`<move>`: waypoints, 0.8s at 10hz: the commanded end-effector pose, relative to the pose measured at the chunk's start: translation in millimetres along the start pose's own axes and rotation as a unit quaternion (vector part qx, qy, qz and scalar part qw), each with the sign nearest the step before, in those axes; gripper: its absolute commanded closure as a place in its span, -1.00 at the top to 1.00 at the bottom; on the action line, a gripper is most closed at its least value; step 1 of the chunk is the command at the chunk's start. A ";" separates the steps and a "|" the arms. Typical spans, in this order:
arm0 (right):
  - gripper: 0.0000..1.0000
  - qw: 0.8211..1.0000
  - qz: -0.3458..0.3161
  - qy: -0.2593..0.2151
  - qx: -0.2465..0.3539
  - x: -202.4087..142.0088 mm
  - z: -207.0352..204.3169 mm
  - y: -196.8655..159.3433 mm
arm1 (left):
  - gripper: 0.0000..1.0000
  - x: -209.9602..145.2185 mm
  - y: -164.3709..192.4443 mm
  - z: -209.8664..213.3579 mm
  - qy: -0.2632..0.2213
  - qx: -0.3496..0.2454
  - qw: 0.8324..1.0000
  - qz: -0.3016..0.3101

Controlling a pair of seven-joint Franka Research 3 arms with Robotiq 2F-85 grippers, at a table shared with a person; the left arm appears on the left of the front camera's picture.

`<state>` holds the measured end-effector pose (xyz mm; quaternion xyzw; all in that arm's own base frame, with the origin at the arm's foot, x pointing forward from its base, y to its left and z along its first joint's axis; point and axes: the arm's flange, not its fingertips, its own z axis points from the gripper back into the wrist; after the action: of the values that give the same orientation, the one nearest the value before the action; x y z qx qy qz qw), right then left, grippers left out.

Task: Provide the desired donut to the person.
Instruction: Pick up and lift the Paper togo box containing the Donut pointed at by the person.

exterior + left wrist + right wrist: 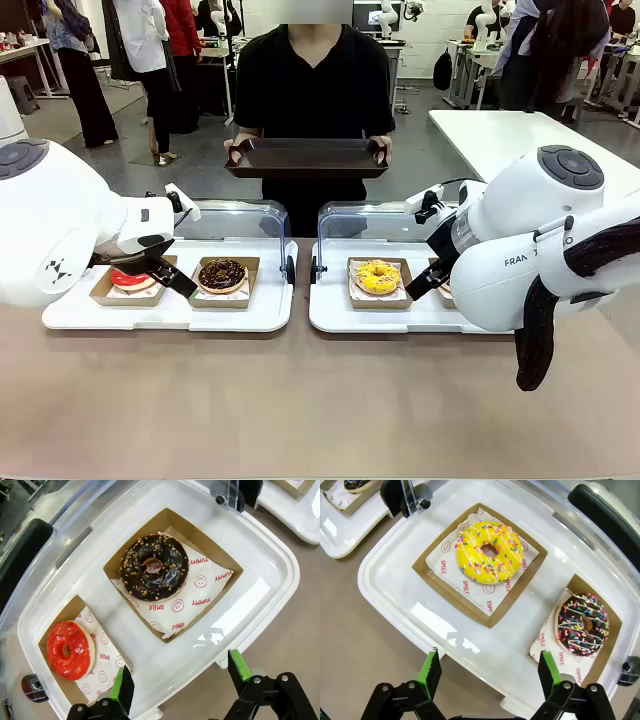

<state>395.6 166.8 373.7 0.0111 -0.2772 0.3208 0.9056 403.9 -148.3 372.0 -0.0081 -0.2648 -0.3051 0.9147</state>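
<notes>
While left jaws hang wide, chocolate donut (154,568) lies ahead, untouched.

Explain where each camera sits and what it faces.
Front view: on the robot's side, facing the person holding a tray; left arm and right arm show.
Left wrist view: on that wrist, looking down past the open left gripper at the chocolate donut.
Right wrist view: likewise, past the open right gripper at the yellow donut.
Shared: front and right wrist show the yellow donut.

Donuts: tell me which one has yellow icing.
The yellow donut in the right tray, beside the sprinkled chocolate donut; the left tray holds a red donut and a dark chocolate donut.
</notes>
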 end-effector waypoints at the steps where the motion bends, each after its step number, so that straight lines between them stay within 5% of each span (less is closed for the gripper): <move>1: 1.00 1.000 0.000 0.000 0.000 0.0 0.0 0.0 | 1.00 0.0 -0.1 0.0 0.000 0.000 1.000 0.000; 8: 1.00 1.000 0.000 0.000 0.000 0.0 0.0 0.0 | 1.00 0.0 -0.1 0.0 0.000 0.000 1.000 0.000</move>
<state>395.7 166.7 373.7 0.0110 -0.2772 0.3207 0.9056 403.9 -148.3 372.0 -0.0081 -0.2648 -0.3051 0.9147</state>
